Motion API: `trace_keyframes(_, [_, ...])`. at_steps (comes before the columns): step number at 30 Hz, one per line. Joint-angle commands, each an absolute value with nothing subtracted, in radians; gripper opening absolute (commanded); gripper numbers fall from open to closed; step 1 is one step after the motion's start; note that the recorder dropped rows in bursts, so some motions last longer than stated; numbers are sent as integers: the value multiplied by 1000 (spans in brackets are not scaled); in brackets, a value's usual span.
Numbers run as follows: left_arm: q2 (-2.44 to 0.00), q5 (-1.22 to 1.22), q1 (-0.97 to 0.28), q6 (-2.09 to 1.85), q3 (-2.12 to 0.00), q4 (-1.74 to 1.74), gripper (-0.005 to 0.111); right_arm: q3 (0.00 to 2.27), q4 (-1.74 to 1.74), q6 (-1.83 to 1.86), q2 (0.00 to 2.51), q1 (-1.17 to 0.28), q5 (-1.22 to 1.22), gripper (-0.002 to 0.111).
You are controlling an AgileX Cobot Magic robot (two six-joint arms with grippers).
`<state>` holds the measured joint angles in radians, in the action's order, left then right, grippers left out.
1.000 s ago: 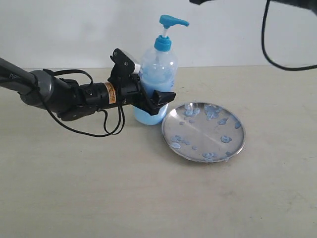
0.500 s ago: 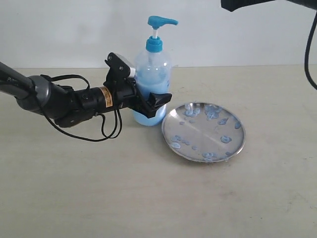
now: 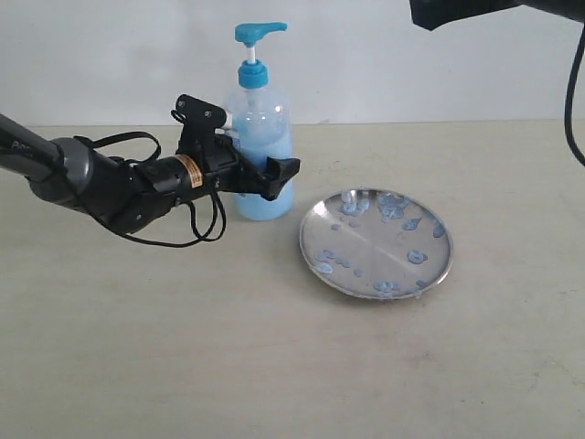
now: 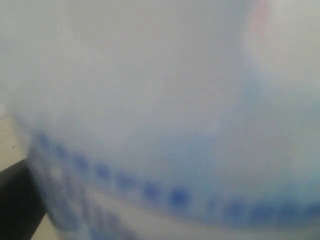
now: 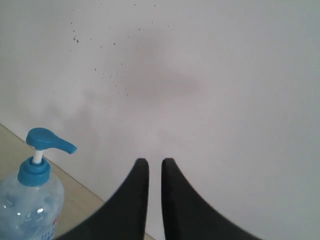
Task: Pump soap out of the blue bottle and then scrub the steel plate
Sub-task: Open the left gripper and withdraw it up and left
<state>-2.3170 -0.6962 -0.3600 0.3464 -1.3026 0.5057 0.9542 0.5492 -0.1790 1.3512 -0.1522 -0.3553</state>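
The blue bottle (image 3: 261, 151) stands upright on the table to the left of the steel plate (image 3: 377, 243), a gap between them. My left gripper (image 3: 265, 176) is open around the bottle's lower body, one black finger (image 3: 282, 170) showing across its front. In the left wrist view the blurred bottle (image 4: 160, 125) fills the frame. Pale blue soap blobs (image 3: 416, 257) dot the plate. My right gripper (image 5: 155, 162) hangs high above the table, its fingers almost together with nothing between them, and the bottle's pump head (image 5: 47, 141) is below it to one side.
The left arm (image 3: 101, 183) lies low over the table with loose black cables (image 3: 196, 224) hanging from it. A dark part of the right arm (image 3: 457, 11) and its cable (image 3: 571, 110) sit at the top right. A white wall runs behind the table.
My left gripper has nudged the bottle leftwards, away from the plate. The right arm has shifted to the right along the top edge.
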Motion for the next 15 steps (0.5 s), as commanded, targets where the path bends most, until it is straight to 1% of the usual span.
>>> trace_keyframes(1, [-2222, -648, -357, 342, -1302, 489, 110, 948, 545, -169, 1343, -148, -358, 0])
trace_keyframes(5, [-2130, -523, -357, 342, -1302, 489, 110, 948, 543, -176, 1343, -148, -352, 0])
trace_keyframes(9, [-2027, -340, -357, 342, -1302, 526, 109, 948, 543, -176, 1343, -148, -323, 0])
trace_keyframes(11, [-1986, -291, -357, 342, -1302, 543, 109, 948, 531, -176, 1343, -148, -305, 0])
trace_keyframes(15, [-1905, -277, -361, 344, -1302, 545, 108, 948, 496, -184, 1327, -148, -290, 0])
